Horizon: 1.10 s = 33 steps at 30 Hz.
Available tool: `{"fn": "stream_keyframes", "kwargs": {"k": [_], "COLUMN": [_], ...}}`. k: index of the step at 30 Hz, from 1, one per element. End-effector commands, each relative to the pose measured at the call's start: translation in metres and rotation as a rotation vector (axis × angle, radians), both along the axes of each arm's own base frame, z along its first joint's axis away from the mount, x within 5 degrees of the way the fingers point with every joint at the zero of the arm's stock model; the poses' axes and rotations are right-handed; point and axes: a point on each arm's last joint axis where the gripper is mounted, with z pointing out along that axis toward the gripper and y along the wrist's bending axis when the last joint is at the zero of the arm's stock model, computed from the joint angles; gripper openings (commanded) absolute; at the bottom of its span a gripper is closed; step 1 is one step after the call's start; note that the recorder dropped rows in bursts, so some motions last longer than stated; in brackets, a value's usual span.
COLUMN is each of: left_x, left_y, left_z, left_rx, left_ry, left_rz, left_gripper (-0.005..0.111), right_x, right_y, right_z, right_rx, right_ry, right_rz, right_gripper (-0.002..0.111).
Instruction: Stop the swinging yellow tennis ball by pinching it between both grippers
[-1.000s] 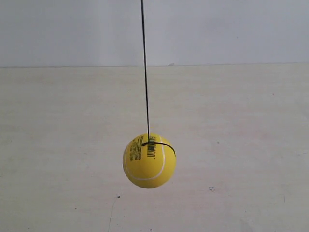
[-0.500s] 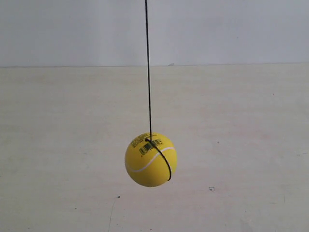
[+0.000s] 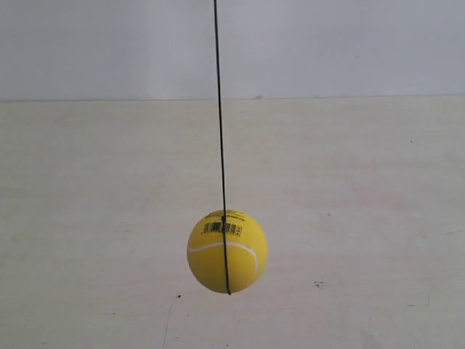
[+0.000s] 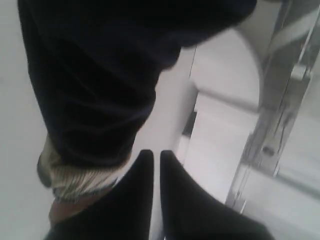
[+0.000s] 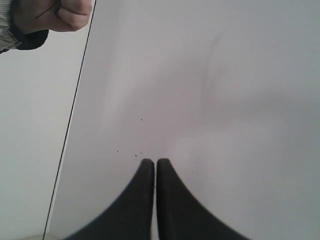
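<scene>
The yellow tennis ball (image 3: 227, 251) hangs on a thin dark string (image 3: 219, 109) above the pale table, its barcode on top and its white seam facing the exterior view. No gripper shows in that view. In the left wrist view my left gripper (image 4: 156, 154) is shut with only a thin slit between its black fingers, and the ball is out of sight. My right gripper (image 5: 155, 162) is shut and points at the bare white wall. The string (image 5: 75, 115) runs past it to one side, held by a person's fist (image 5: 55, 14).
A person's dark sleeve with a striped cuff (image 4: 100, 75) fills much of the left wrist view, just beyond the left fingers. A metal frame post (image 4: 280, 100) and white panels stand behind. The pale table (image 3: 363, 218) meets a white wall at the back.
The ball has spun on its string, so the barcode and seam now face the exterior view. It hangs slightly lower in the picture. Its sideways drift is small.
</scene>
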Motion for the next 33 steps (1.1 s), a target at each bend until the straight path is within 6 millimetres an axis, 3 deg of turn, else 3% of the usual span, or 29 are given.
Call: {"fn": "stream_keyframes", "kwargs": {"k": [1, 9, 16, 24, 33], "left_x": [0.001, 0.008, 0.028, 0.063, 0.090], "left_y": [0.000, 0.000, 0.002, 0.004, 0.007], "left_z": [-0.001, -0.010, -0.033, -0.084, -0.156], "left_rx": [-0.145, -0.150, -0.154, -0.158, -0.170], "left_ry": [0.007, 0.035, 0.127, 0.377, 0.615], "left_rz": [0.039, 0.072, 0.079, 0.091, 0.105], "left_gripper": [0.005, 0.005, 0.005, 0.005, 0.005], "right_x": [-0.001, -0.001, -0.001, -0.001, -0.001], "right_y": [-0.001, 0.000, -0.001, -0.001, -0.001], "right_z": [0.001, 0.001, 0.001, 0.001, 0.001], "right_rx": [0.006, 0.004, 0.005, 0.005, 0.005], "right_ry": [-0.003, -0.003, -0.003, -0.003, -0.003], "right_rz": [0.000, 0.003, 0.002, 0.002, 0.002], "right_gripper": [0.000, 0.000, 0.000, 0.000, 0.000]}}
